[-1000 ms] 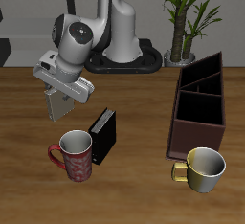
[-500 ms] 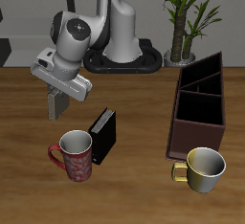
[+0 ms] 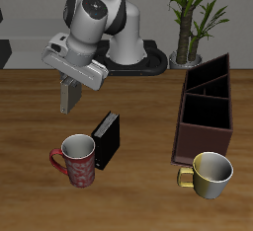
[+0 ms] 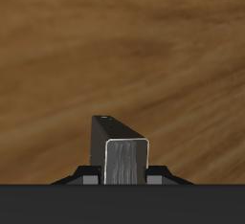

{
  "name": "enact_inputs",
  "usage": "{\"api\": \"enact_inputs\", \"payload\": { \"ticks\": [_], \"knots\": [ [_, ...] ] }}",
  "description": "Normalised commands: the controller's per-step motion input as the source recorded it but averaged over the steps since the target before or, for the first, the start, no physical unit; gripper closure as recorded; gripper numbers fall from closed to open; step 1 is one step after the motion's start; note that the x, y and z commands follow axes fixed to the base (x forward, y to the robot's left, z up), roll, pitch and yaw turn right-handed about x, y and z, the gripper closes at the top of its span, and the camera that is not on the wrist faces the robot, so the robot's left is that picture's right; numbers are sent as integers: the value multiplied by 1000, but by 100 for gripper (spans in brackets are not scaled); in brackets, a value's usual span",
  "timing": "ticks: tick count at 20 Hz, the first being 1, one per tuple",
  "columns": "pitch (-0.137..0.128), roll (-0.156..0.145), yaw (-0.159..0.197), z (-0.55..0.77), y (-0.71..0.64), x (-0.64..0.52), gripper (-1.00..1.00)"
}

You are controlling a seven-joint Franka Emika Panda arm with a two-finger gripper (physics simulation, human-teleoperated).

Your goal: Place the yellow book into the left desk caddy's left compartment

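Note:
My gripper (image 3: pixel 68 84) is shut on the yellow book (image 3: pixel 67 99), a small thin greyish-tan book that hangs upright below the fingers, well above the table. In the wrist view the book (image 4: pixel 125 149) stands out from between my fingers (image 4: pixel 80 177), with its pale ridged edge facing the camera and bare wood beyond it. The left desk caddy (image 3: pixel 205 108), a long dark open box with inner dividers, stands far across the table from the gripper. Its compartments look empty.
A thicker black book (image 3: pixel 107 139) stands below the gripper, beside a red mug (image 3: pixel 76 159) near the front edge. A yellow mug (image 3: pixel 210 173) sits in front of the caddy. A potted plant (image 3: pixel 191 18) and the robot base (image 3: pixel 126 52) stand at the back.
The gripper has risen and moved back and a little toward the caddy, carrying the yellow book. The wrist has turned so the book hangs more upright.

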Motion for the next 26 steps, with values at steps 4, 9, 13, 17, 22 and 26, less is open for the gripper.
{"api": "enact_inputs", "payload": {
  "ticks": [4, 9, 13, 17, 22, 26],
  "knots": [
    [-72, 30, 49, 567, 588, -191, 100],
    [-37, -25, -8, 319, 299, -122, 100],
    [-4, -41, 25, 155, 339, -137, 100],
    [26, -15, -17, 106, 458, -219, 100],
    [10, -5, -11, 28, 675, -182, 100],
    [-8, 22, 11, 67, 404, -130, 100]
  ]
}}
